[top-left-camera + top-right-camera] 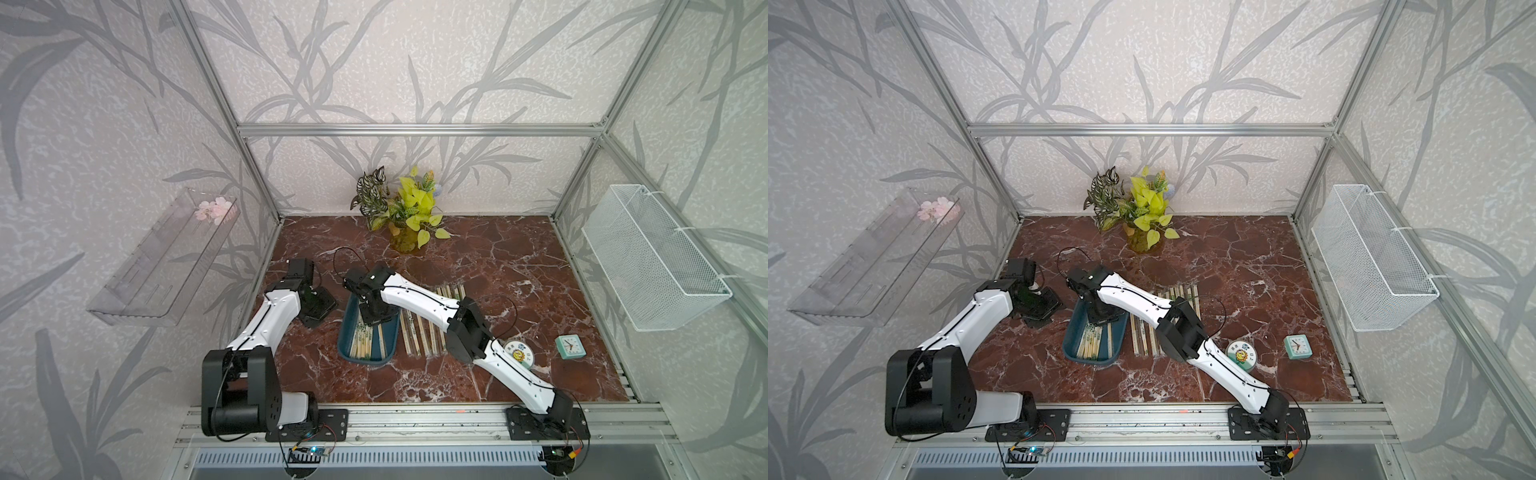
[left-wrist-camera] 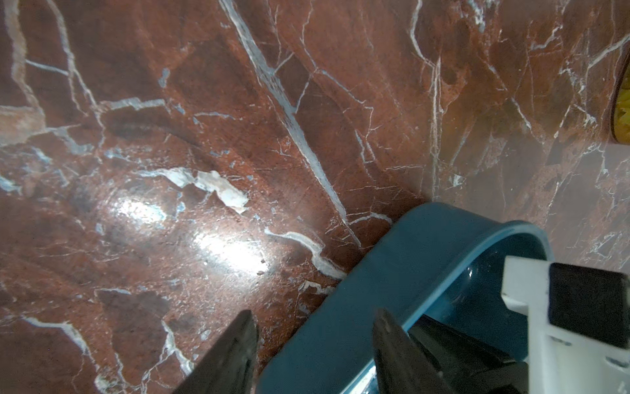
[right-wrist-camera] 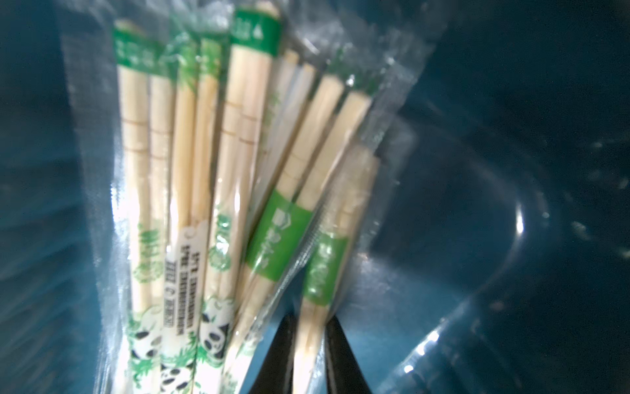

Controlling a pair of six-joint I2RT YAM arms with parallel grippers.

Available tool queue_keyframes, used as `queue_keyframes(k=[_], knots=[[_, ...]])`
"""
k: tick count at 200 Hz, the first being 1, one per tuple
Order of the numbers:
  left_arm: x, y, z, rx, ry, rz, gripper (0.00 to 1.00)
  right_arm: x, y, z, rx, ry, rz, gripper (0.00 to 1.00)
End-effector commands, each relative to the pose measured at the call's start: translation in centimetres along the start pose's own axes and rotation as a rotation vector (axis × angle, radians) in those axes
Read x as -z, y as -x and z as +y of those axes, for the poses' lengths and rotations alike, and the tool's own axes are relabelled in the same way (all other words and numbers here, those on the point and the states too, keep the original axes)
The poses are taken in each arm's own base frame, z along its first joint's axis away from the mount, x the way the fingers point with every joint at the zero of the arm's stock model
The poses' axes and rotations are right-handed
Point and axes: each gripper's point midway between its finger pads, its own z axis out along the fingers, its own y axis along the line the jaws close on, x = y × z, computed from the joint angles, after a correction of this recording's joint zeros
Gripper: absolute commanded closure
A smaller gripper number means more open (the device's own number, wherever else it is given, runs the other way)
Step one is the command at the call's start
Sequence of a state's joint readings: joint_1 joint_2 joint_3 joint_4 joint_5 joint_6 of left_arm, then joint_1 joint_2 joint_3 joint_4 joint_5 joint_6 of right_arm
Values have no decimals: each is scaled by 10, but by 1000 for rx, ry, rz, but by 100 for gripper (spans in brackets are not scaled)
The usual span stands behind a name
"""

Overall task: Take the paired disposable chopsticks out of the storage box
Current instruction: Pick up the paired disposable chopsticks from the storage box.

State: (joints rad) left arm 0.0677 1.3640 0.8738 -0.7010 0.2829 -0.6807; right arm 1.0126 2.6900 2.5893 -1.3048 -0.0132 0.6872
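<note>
My left pincer (image 1: 318, 309) hangs over the red marble desk (image 1: 498, 266), just left of the storage box (image 1: 343, 341) and near its far left corner. In the left wrist view its two fingers (image 2: 235, 354) stand apart with nothing gripped, so it is released. The box's blue wall (image 2: 341, 307) shows in the gap between them.

Moving right, the storage box (image 1: 1069, 337) sits mid-frame in both top views. The paired disposable chopsticks (image 1: 360, 343) lie lengthwise, bunched in its near half. My right pincer (image 1: 374, 318) reaches down into the far half of the box, over the far ends of that bunch. In the right wrist view its fingers (image 3: 281, 361) are closing on one sleeved pair (image 3: 327, 262) at the right edge of the fan, one finger on each side.

Just right of the box, a row of sleeved pairs (image 1: 419, 336) lies on the desk, partly under my right arm.
</note>
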Motion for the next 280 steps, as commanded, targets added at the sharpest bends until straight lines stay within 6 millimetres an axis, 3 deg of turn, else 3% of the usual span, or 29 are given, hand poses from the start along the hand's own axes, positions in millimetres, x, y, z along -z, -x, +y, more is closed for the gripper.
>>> queue_keyframes(k=[1,96,141,217,248,280], knots=[[3,-2,2,-8,-9,-5,43,-9,-5,1,11,-5,25,85],[3,0,-1,-7,-21,-7,43,29,11,9,4,44,-72,89],[4,1,-3,-10,-24,-7,43,48,14,2,-37,32,-100,98],[8,4,-5,-18,-28,-15,43,69,20,-6,-107,46,-126,100],[9,5,-6,-18,-31,-21,43,87,26,0,-111,93,-167,100],[13,5,-8,-30,-39,-28,43,122,38,10,-121,185,-239,100]])
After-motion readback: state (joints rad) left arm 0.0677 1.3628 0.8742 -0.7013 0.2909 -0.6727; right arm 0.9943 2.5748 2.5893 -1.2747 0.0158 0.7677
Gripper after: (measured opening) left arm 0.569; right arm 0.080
